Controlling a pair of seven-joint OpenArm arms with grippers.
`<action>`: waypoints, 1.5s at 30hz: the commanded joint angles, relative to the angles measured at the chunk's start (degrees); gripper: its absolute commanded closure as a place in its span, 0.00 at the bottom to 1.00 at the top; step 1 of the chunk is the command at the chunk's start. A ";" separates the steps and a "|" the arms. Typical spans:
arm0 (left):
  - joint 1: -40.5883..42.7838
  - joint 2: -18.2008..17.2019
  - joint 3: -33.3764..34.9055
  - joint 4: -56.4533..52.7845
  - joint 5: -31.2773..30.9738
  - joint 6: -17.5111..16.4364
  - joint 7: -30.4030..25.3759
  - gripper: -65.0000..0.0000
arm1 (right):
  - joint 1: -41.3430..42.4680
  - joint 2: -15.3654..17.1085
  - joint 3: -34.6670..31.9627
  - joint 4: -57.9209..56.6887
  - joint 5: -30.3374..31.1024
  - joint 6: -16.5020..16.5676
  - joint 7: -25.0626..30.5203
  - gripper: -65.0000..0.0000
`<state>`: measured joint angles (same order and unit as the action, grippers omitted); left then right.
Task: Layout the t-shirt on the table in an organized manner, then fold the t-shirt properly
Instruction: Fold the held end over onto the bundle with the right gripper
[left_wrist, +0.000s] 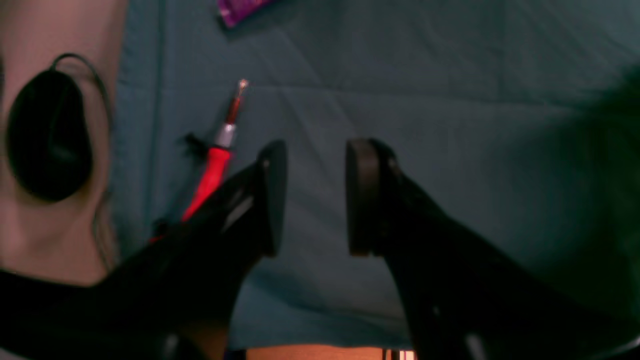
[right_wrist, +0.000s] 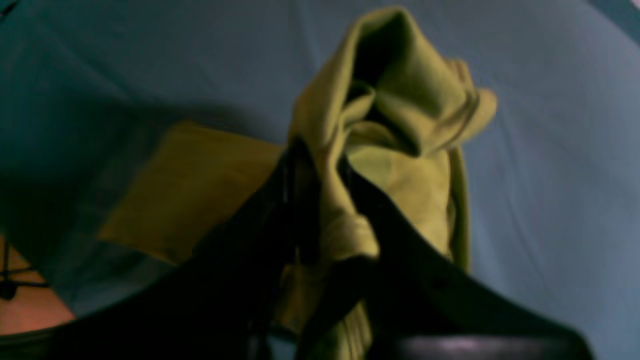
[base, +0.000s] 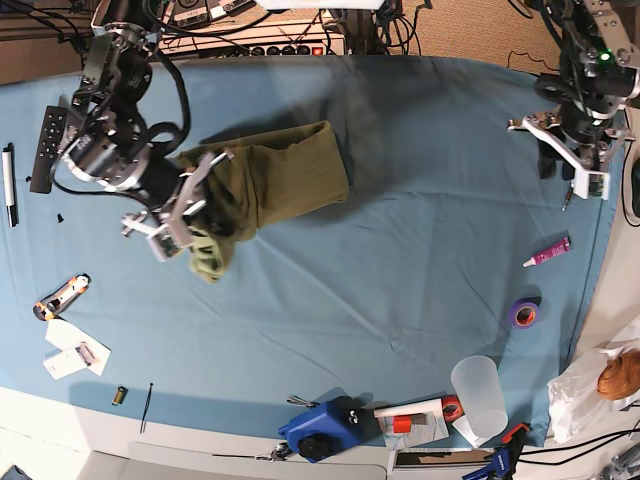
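T-shirt: the olive-green t-shirt (base: 270, 185) lies bunched on the left-centre of the counter (base: 400, 250), one end spread flat toward the middle, the other end gathered and lifted at the right gripper.
Right gripper: the right gripper (right_wrist: 325, 200) is clenched on a thick fold of the t-shirt (right_wrist: 400, 115); in the right wrist view the cloth rises between the two dark fingers (right_wrist: 295, 210) and rolls into a hollow tube above them, while a flatter panel rests on the counter (right_wrist: 550, 150) to the side.
Left gripper: the left gripper (left_wrist: 316, 197) hangs released over bare teal cloth near the counter's far right edge, its two pads (left_wrist: 274, 195) apart with nothing between them.
Near the left gripper: a red-handled probe (left_wrist: 215, 165) lies on the counter just beside one finger; a purple wrapper (left_wrist: 240, 10) lies well apart; a black oval object (left_wrist: 47, 135) sits off the cloth edge.
Containers: a clear plastic cup (base: 480, 395) stands near the front edge, whether anything is in it cannot be told; a clear plastic bag (base: 600, 385) at the right edge holds something orange.
Other items: a purple tape roll (base: 523, 313) and a pink tube (base: 547, 252) lie on the right side; a blue tool (base: 322, 430) rests at the front edge; a black remote (base: 47, 135) and a pen (base: 9, 185) lie at the left.
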<state>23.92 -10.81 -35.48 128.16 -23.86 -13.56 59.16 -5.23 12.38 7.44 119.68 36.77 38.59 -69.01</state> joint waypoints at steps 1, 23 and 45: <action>-0.11 -0.50 -1.20 1.03 -0.35 0.00 -0.55 0.70 | 0.61 0.46 -1.29 1.09 1.33 -0.02 1.51 1.00; -0.11 -0.48 -24.11 1.03 -0.87 -3.04 0.42 0.70 | -1.73 0.48 -22.25 0.96 -15.63 -5.46 3.02 0.97; -0.11 -0.48 -25.03 1.03 -0.87 -3.02 0.42 0.70 | 1.92 0.46 -28.39 6.80 -10.12 -5.73 3.37 0.77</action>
<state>23.79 -10.61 -60.12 128.20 -24.58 -16.58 60.64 -3.92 12.82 -21.23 125.49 25.85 32.99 -67.02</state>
